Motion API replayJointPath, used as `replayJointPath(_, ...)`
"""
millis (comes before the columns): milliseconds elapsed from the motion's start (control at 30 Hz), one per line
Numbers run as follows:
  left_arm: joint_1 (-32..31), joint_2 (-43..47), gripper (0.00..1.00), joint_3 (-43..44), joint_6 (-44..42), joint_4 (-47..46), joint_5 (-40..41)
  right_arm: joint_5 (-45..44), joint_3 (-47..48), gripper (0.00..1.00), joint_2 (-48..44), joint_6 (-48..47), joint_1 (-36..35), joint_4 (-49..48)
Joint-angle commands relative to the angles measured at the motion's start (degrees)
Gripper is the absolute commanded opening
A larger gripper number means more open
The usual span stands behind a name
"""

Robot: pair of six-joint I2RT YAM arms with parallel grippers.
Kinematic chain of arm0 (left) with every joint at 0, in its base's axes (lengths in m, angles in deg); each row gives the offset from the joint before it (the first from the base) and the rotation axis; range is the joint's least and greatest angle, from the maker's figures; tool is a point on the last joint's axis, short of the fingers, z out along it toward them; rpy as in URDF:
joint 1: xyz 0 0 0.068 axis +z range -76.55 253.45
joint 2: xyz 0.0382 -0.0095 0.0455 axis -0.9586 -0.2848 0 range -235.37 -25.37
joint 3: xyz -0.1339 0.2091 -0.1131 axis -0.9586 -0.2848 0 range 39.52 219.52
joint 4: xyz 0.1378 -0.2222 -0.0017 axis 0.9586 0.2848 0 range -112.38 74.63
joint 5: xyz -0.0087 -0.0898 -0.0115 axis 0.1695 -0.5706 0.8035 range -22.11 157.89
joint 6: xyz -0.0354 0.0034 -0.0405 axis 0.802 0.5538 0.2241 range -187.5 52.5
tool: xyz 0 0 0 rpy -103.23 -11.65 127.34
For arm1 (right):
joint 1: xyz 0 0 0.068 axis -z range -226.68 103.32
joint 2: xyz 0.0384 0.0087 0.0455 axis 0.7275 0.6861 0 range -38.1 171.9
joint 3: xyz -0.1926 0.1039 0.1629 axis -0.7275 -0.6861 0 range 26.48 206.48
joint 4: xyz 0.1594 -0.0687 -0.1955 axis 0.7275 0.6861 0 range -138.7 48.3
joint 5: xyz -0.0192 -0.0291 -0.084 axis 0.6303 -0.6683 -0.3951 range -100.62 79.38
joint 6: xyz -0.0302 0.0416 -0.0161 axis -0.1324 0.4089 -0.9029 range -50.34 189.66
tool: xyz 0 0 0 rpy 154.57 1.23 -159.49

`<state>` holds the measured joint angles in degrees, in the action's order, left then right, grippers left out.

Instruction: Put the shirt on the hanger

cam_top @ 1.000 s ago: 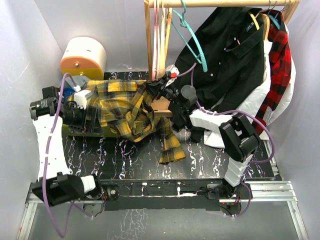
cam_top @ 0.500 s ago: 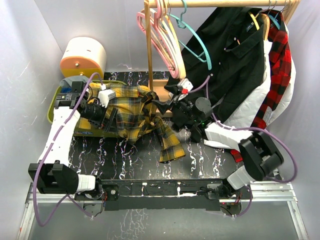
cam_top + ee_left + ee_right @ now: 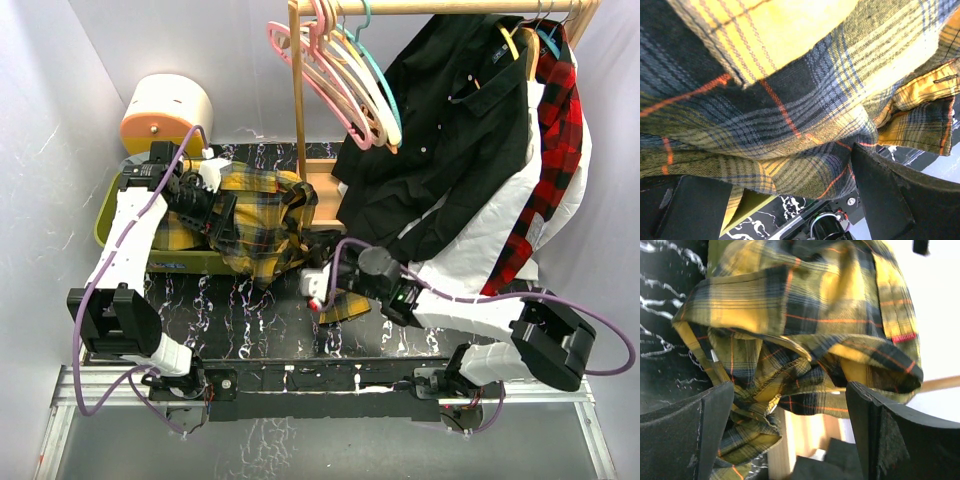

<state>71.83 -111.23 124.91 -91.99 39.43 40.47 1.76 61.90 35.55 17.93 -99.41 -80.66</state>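
Jaws on both arms gape wide at the shirt [image 3: 265, 215], heaped across green tray [image 3: 185, 263] and black marbled table [image 3: 250, 310].

Top view bright and even, diffuse light on the white walls [image 3: 60, 110] — shadows faint, soft-edged; sharp throughout, slight wide-angle bend at the borders. Left wrist: shirt [image 3: 805, 100] weave crisp, yellow patch at top brightest, left gripper fingers [image 3: 690, 207] dark and soft. Right wrist: upper right blown out white — right gripper fingers [image 3: 687, 435] fairly sharp, cloth motion-blurred.
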Motion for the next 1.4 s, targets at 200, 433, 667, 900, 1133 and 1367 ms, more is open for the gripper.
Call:
replayJointPath(200,0.13,-0.29,0.91,4.86,-0.65,0.07,-1.99,-10.55,6.95,0.98,5.58,-32.18,-10.36,3.95)
replayJointPath(433,0.12,-0.49,0.91,4.05,-0.56,-0.57,-1.19,-9.54,11.55,0.98,12.91,-36.07,-11.01,5.61)
replayJointPath(667,0.12,-0.80,0.91,3.61,0.22,-1.36,-2.34,-9.67,15.60,0.93,20.80,-37.05,-11.23,2.06)
replayJointPath(900,0.13,0.38,0.82,3.66,0.17,-1.09,-1.79,-8.99,21.79,0.09,22.27,-32.03,-12.90,-3.43)
replayJointPath(1133,0.13,2.36,0.03,9.55,-0.38,1.49,-0.63,-9.20,30.70,0.08,13.81,-15.83,-12.84,0.79)
replayJointPath(1367,0.08,3.13,0.00,27.30,-0.84,5.87,-3.26,-12.28,40.82,0.08,10.93,-12.01,-12.75,2.34)
